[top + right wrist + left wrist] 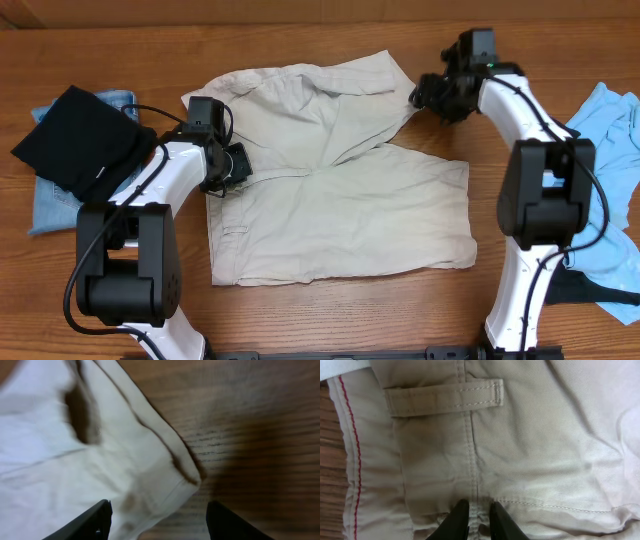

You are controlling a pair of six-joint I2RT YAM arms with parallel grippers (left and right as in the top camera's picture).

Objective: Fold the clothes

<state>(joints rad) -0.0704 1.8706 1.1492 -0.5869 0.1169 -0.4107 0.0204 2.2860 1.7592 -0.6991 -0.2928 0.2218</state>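
Observation:
Beige shorts lie spread on the wooden table, waistband at the left, legs to the right. My left gripper sits at the waistband edge, its fingers slightly open on the beige cloth beside a belt loop. My right gripper is open over the upper leg's hem corner, its fingers spread on either side of the cloth and the bare wood.
A black garment lies on folded blue jeans at the left. A light blue garment lies at the right edge, with a dark one below it.

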